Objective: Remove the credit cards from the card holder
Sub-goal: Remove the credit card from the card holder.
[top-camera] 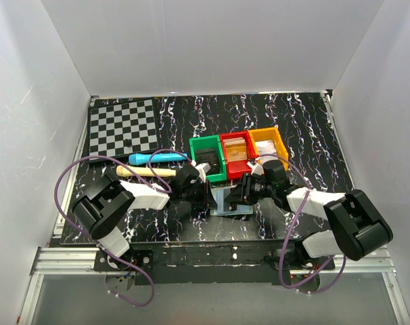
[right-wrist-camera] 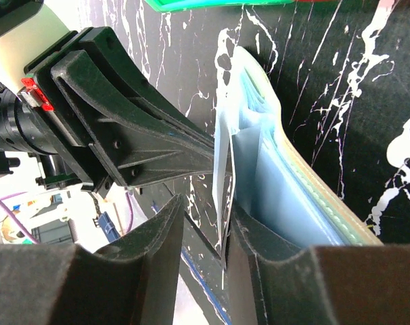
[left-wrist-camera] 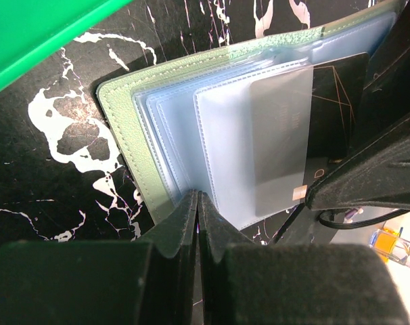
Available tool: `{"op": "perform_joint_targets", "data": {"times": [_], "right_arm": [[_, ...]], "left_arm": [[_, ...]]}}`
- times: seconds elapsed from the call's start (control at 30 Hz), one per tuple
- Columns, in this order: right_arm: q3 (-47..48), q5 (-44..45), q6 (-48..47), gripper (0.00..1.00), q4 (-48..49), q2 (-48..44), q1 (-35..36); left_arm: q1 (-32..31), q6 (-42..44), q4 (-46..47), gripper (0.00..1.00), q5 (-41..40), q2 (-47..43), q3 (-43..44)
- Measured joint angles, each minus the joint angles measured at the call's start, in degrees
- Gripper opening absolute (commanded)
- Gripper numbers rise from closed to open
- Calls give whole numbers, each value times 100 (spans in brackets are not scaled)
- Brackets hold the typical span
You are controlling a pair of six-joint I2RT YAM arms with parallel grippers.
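Observation:
The card holder point(top-camera: 226, 202) lies open on the black marbled table between both grippers. In the left wrist view its grey-green cover point(left-wrist-camera: 120, 128) frames stacked pale-blue sleeves. A dark credit card point(left-wrist-camera: 337, 101) sticks out of the top sleeve to the right, partly hidden by my right gripper's fingers point(left-wrist-camera: 381, 169). My left gripper point(left-wrist-camera: 197, 196) is shut on the near edge of the sleeves. My right gripper point(right-wrist-camera: 205, 206) is open, with a raised sleeve and thin card edge point(right-wrist-camera: 222, 176) standing between its jaws, against the right finger. The two grippers point(top-camera: 206, 191) point(top-camera: 240, 193) face each other.
A green bin point(top-camera: 208, 157), a red bin point(top-camera: 236, 154) and an orange bin point(top-camera: 269, 145) stand in a row just behind the holder. A chessboard point(top-camera: 122, 126) lies at the back left, with a blue pen point(top-camera: 154, 157) and a wooden stick point(top-camera: 147, 172) near it.

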Motion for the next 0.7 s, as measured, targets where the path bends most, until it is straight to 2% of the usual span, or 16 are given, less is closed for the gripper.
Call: {"op": "perform_joint_targets", "data": {"times": [0.37,0.57,0.7], "right_arm": [[-9,11,-151,34,-289,-278,-140],[-15,22,-221,27,-407,-317,-190],[-17,24,-256,26,-415,-317,-190]], "left_arm": [[0,-11,0,0,-9,0,0],[0,-24,-2,0,-15,0,0],[0,-28,-2,0,-15,0,0]]}}
